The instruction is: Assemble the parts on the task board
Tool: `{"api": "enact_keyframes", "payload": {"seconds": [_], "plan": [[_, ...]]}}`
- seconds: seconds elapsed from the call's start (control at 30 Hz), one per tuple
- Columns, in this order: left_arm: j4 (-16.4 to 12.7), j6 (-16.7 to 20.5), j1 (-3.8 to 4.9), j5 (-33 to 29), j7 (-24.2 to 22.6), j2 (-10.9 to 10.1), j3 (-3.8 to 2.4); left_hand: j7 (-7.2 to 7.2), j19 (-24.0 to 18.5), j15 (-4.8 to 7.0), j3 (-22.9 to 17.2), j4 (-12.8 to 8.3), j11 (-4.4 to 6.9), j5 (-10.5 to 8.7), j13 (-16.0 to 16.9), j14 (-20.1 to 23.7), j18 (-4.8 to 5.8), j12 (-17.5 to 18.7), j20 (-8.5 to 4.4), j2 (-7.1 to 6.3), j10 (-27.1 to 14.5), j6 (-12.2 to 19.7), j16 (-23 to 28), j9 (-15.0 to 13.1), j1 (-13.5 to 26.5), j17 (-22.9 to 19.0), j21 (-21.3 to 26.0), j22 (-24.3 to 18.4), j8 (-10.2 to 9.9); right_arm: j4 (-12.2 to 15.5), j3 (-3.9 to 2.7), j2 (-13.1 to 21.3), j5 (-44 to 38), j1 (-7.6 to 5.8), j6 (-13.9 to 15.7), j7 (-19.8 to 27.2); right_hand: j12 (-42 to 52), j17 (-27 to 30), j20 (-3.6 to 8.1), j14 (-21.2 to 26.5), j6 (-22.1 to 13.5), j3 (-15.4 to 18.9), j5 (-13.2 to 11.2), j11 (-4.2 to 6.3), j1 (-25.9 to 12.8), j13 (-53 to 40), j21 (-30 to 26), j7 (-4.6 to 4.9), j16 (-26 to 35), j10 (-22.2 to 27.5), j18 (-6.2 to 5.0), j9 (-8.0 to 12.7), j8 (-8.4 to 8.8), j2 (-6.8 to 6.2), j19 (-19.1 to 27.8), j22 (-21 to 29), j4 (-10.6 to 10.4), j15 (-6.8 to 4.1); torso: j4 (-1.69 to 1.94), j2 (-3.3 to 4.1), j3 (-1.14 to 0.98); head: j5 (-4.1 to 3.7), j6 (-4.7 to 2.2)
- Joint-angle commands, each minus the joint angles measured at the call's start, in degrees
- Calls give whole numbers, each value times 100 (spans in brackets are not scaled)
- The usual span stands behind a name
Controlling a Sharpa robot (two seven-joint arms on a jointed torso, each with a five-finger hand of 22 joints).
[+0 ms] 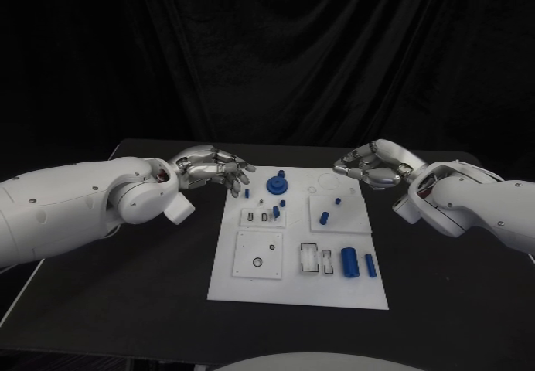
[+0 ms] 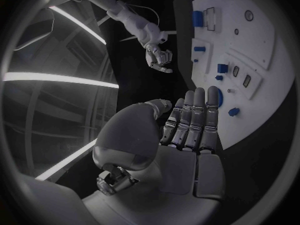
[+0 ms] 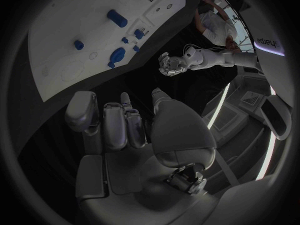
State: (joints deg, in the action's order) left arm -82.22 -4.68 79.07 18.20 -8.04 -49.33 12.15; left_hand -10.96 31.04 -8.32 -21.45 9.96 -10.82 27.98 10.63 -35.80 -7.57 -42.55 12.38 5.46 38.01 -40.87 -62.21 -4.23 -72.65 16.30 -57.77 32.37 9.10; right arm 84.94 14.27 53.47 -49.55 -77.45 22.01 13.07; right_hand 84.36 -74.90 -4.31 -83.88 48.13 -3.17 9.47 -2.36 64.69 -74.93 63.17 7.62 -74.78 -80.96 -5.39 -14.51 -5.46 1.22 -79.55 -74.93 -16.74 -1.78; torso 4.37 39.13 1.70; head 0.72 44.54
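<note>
Listing what we see at the black table [image 1: 134, 263]: one white task board [image 1: 299, 290], lying flat in the middle, its long side running away from the robot

Parts on the board, all blue: we count a round geared piece with a peg on top [image 1: 277, 184] near the far left corner, two cylinders [image 1: 349, 261] lying side by side near the right edge of the near half, two short pegs [image 1: 325, 218] standing on the far right panel, and several small pegs [image 1: 275, 209] around the far left panel; the smallest we cannot tell apart. We also note dark-outlined rectangular slots [image 1: 309, 258] just left of the cylinders and a round hole [image 1: 257, 263] in the near left panel

Left hand [image 1: 214, 170]: at the board's far left corner, fingers stretched out and close together, holding nothing

Right hand [image 1: 371, 165]: beyond the board's far right corner, fingers curled inward, nothing in them that we can see; it is apart from the board
</note>
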Motion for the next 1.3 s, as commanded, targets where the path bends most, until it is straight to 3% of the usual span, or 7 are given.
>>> {"api": "enact_keyframes", "payload": {"seconds": [0.03,0.1,0.3,0.37,0.47,0.6,1.3], "plan": [[10,-526,92,1179,881,120,-8,-221,45,32,117,96,53,-571,78,-168,-132,-121,27,-134,170,-76,-170,5,66,68,-147,72,44,-37,-3,40,540,71,-134,151,-16,-331,-43,-125,69,90,269,-30,-25,-533,-29,-4,19,32,-26,15,-45,68,10,-320,2,45,-59,-144,-98,21,42],[16,-496,174,1790,959,248,-8,-139,219,168,476,354,172,-1386,300,-531,-267,-355,59,-297,464,-243,-460,-2,176,210,-412,190,79,-42,-2,90,597,135,-52,168,-15,-336,-51,-124,98,233,646,-37,-46,-529,-29,-2,7,35,-26,42,-42,116,7,-345,2,51,-85,-191,-121,59,105],[125,-331,299,2961,1131,636,-8,41,1147,438,934,577,424,-1581,1022,-1235,-299,-1013,-189,-290,1149,-544,-1229,-4,-2,698,-867,418,91,-20,-2,215,675,238,77,152,-11,-338,-53,-127,118,278,739,-40,-16,-532,-38,-2,0,31,-28,54,-45,166,6,-353,5,54,-164,-306,-175,132,179],[167,-307,313,3158,1200,747,-8,109,1441,526,1001,573,483,-1582,1662,-2435,-282,-1595,-283,-262,1378,-669,-1928,-20,-83,2584,-1029,586,96,-3,-2,244,693,252,89,136,-15,-334,-54,-126,127,290,760,-41,-1,-525,-31,-4,4,37,-27,55,-48,171,3,-358,7,53,-197,-338,-195,146,211],[202,-329,328,3367,1389,894,-8,137,2555,568,1207,621,549,-1588,5640,-3795,-76,-3842,-347,-240,3426,-829,-2562,-54,-41,4836,-1633,1769,50,47,-2,292,711,269,133,112,-11,-338,-55,-128,141,307,807,-42,40,-529,-29,-5,-2,31,-26,60,-52,186,-1,-365,12,54,-286,-431,-282,223,317],[223,-268,338,3550,1611,1072,-8,232,3667,660,1377,610,619,-1572,7905,-5237,159,-4736,-423,-191,5172,-1081,-2774,-149,60,7069,-2242,3033,102,127,-1,360,722,288,213,91,10,-358,-54,-145,164,352,959,-43,176,-557,-6,-6,-37,-5,-22,79,-52,231,-22,-392,16,53,-331,-497,-332,264,432],[557,-369,288,4289,3571,1614,-8,696,5159,1130,2123,560,1084,-1923,7937,-5420,499,-4745,-877,148,5199,-1765,-2779,-1752,1185,7370,-2861,4661,955,141,-3,325,698,302,176,-27,12,-349,-56,-151,191,404,1144,-53,314,-555,-32,-3,-35,-11,-26,101,-52,281,-28,-401,18,58,-435,-449,-379,333,546]]}}
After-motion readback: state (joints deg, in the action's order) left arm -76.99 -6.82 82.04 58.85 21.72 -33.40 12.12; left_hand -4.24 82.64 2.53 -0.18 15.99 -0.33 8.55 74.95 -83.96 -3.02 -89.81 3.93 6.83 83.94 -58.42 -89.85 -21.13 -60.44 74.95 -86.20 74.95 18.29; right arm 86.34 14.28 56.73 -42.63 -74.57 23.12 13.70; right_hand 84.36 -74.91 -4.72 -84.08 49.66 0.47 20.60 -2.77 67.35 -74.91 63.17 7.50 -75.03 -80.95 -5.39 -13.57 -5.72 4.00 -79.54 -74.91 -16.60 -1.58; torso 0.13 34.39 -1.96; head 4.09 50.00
